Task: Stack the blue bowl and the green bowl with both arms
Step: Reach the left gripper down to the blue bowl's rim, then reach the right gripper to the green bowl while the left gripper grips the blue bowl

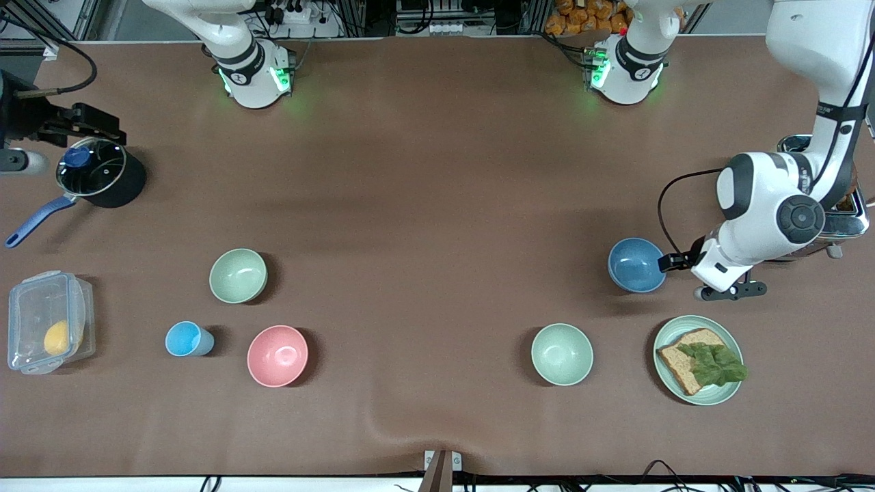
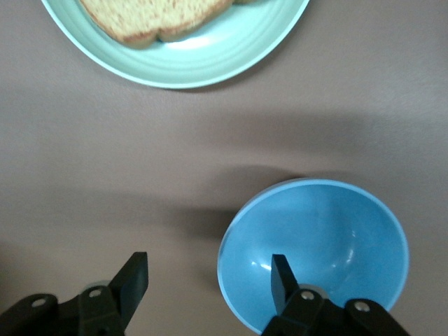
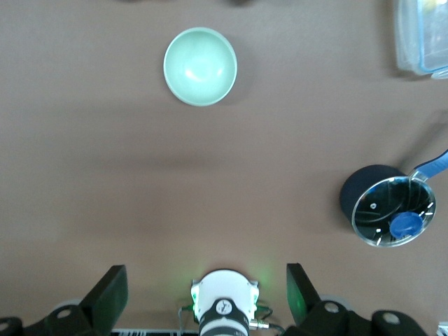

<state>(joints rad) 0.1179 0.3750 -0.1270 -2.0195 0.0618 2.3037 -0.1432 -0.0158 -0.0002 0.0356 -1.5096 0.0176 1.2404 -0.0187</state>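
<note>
The blue bowl [image 1: 636,265] stands upright toward the left arm's end of the table and also shows in the left wrist view [image 2: 329,245]. My left gripper [image 1: 673,263] [image 2: 210,269] is open and low over the bowl's rim, with one finger over the inside and the other over bare table beside it. The dull sage green bowl [image 1: 238,275] stands toward the right arm's end and shows in the right wrist view [image 3: 200,66]. My right gripper [image 3: 206,287] is open, empty and high over its own base, and it is at the left edge of the front view.
A paler mint bowl [image 1: 562,354] and a green plate [image 1: 726,394] [image 2: 210,70] with bread and lettuce stand nearer the front camera than the blue bowl. A pink bowl [image 1: 277,355], blue cup [image 1: 188,339], lidded pot [image 1: 96,174], plastic box [image 1: 48,321] and toaster [image 1: 847,213] are also there.
</note>
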